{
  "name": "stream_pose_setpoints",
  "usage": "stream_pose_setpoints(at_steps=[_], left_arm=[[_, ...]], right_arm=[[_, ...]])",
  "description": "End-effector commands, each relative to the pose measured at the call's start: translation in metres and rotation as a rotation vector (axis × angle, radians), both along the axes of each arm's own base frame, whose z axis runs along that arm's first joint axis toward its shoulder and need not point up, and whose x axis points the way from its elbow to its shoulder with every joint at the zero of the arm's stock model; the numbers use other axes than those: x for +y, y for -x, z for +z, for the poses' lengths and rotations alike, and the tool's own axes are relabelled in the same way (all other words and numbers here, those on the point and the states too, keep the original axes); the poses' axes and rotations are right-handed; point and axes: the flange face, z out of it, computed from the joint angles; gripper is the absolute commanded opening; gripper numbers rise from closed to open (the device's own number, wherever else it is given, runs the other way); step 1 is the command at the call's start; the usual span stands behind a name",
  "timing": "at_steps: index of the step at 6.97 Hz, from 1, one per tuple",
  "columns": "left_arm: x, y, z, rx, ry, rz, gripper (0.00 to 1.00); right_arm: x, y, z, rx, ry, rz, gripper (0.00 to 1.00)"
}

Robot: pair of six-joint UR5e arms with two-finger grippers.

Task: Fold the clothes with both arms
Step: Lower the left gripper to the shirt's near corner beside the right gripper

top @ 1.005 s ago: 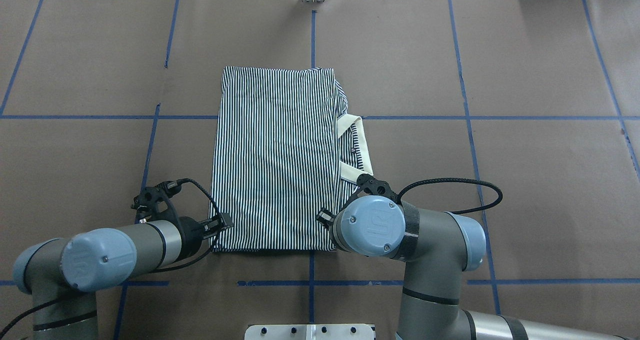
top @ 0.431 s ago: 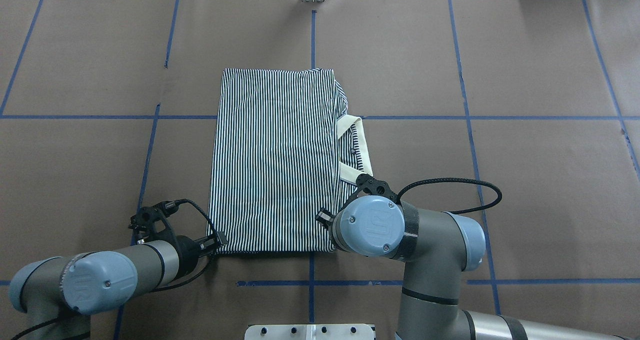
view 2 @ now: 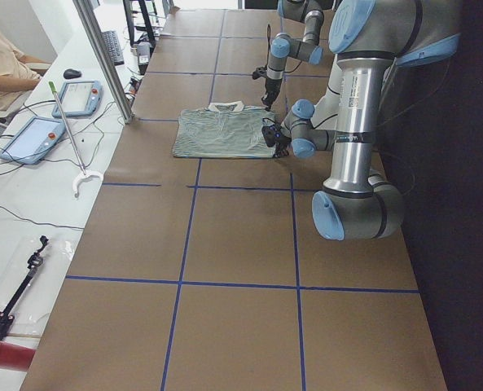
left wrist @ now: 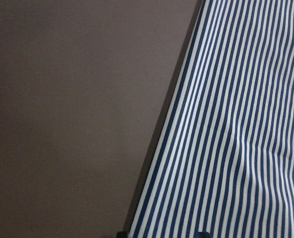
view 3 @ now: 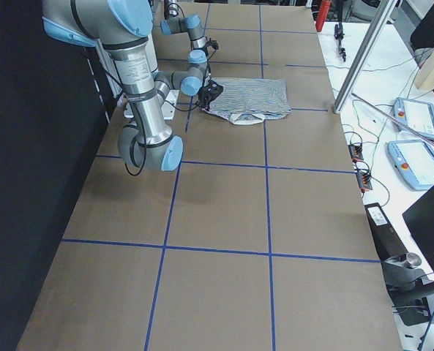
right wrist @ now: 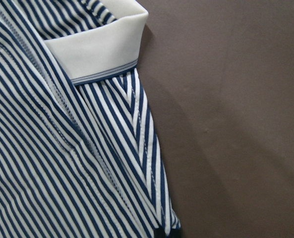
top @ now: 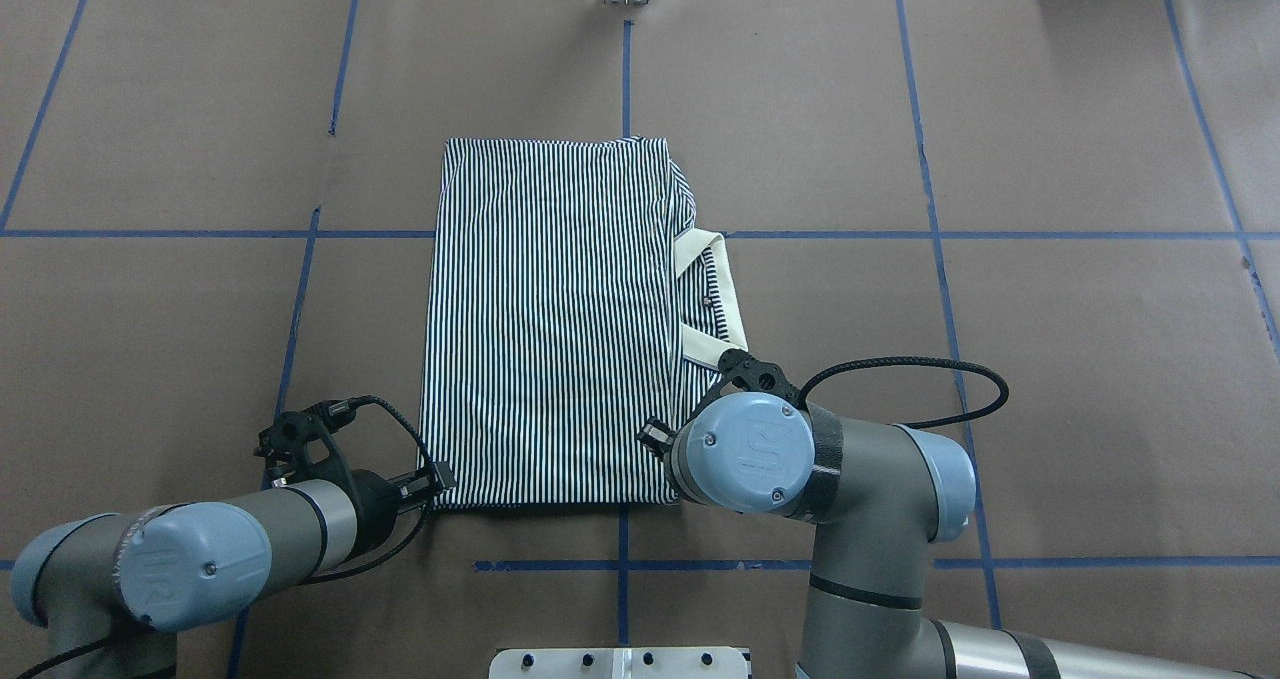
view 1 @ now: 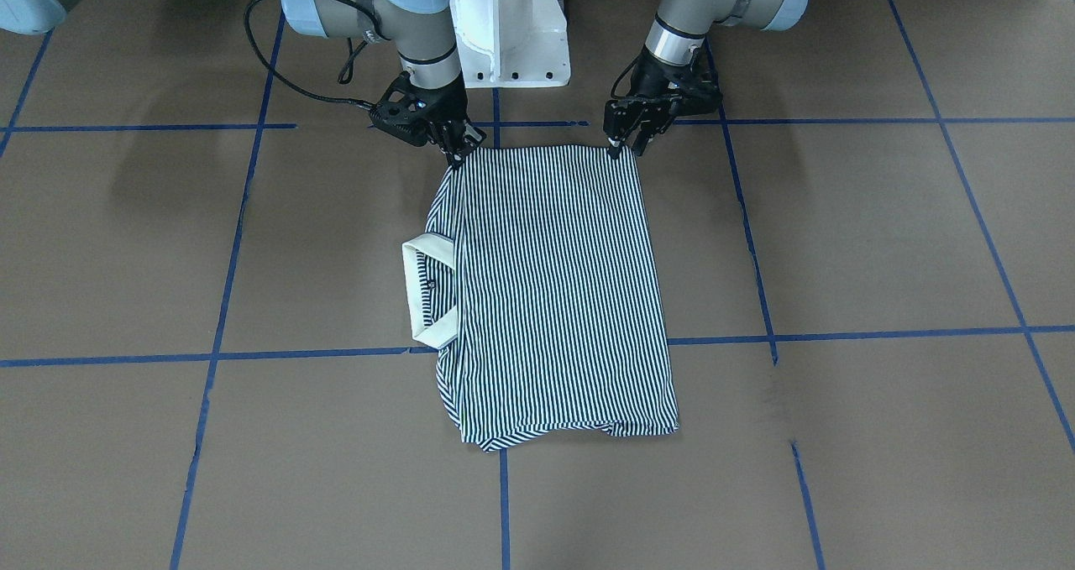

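Centre of the picture: the navy-and-white striped polo shirt point(top: 545, 329) lies flat in the middle of the desk point(top: 1050, 359), a brown paper-covered surface crossed by blue tape lines. The shirt is folded into one long rectangle, with its plain cream collar point(top: 725, 294) poking out on the robot's right side. By the look of it this is light, soft knit. It should be limp enough to sag the moment it leaves the surface, and the stacked layers are likely to slide over each other. The collar is probably the only part with any stiffness. The sensible hold is the two near corners, pinching every layer and raising both together so the edge between them keeps taut. And that's exactly where the arms are. The right tool point(view 1: 458, 152) sits on the collar-side near corner, and its tips look pinched together on the polo shirt. The left tool point(view 1: 620, 146) is at the other near corner. Its wrist camera shows the fingertips a little apart with striped cloth between them, so it looks part-open and not gripping yet. Behind them stands the white metal pedestal point(view 1: 512, 41).
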Motion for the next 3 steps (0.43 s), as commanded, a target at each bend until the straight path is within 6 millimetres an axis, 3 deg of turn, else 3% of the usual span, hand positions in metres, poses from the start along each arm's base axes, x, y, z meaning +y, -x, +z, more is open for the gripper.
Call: stream_pose_setpoints(at_steps=[1, 3], left_arm=[[0.0034, -0.0041, 0.0023, -0.043, 0.008, 0.007, 0.56], [0.0065, -0.0057, 0.004, -0.047, 0.01, 0.012, 0.44]], right_arm=[[-0.0001, -0.0001, 0.0005, 0.001, -0.001, 0.001, 0.0], [0.0, -0.0004, -0.0011, -0.002, -0.001, 0.001, 0.0]])
